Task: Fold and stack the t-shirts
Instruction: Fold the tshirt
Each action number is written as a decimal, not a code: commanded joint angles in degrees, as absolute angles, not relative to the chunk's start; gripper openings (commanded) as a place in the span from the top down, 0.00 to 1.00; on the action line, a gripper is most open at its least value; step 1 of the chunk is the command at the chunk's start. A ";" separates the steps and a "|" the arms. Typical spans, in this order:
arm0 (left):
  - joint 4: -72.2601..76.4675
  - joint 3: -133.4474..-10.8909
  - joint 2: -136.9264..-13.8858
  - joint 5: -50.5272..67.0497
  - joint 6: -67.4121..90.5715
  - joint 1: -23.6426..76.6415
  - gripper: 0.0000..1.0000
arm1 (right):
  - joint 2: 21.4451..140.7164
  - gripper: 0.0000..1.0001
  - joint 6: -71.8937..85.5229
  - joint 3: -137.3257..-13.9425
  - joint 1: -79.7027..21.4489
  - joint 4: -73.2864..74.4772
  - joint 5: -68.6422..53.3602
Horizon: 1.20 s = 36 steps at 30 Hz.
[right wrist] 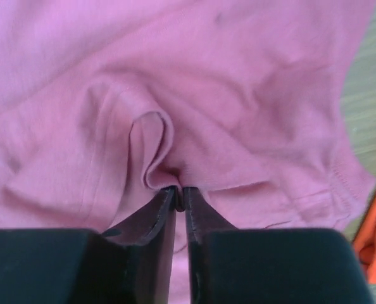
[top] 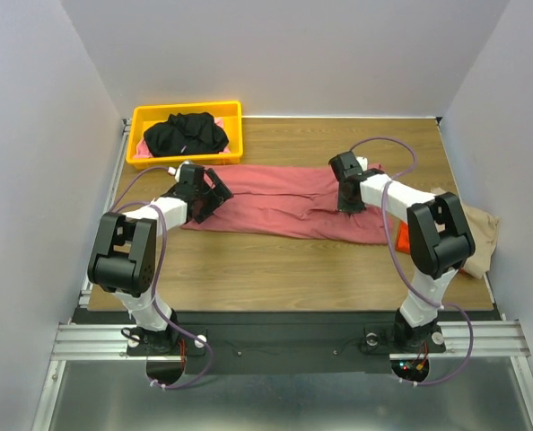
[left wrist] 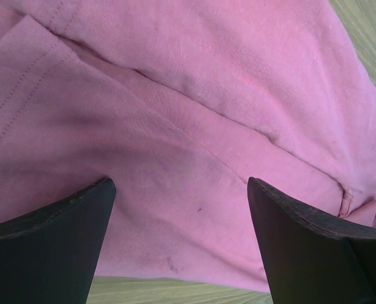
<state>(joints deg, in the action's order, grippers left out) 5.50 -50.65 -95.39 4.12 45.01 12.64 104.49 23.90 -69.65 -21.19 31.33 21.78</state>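
Note:
The dusty-red t-shirt [top: 284,205] lies spread across the middle of the table, folded lengthwise. My left gripper [top: 214,193] is open over its left end, with cloth [left wrist: 188,126] between and beyond the fingers [left wrist: 55,240]. My right gripper [top: 348,205] is shut on a pinched fold of the red shirt [right wrist: 156,145] near its right part. A black t-shirt [top: 186,135] lies crumpled in the yellow bin [top: 141,118] at the back left. A tan t-shirt [top: 480,235] lies at the right edge, partly hidden by my right arm.
Pink cloth [top: 143,146] shows under the black shirt in the bin. Orange cloth [top: 401,241] shows at the right by the tan shirt and in the right wrist view [right wrist: 375,234]. Grey walls enclose the table on three sides.

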 commanded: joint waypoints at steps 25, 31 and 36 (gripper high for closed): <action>4.66 -47.55 -90.63 3.78 42.98 11.16 0.02 | 102.41 0.00 23.47 -77.64 -16.70 27.43 12.61; 4.22 -47.55 -86.84 3.60 43.07 11.16 0.02 | 93.35 0.00 23.73 -67.87 -16.96 24.62 0.27; 3.34 -46.85 -82.89 4.57 43.24 11.25 0.02 | 92.90 0.01 23.82 -63.90 -17.93 19.78 -6.76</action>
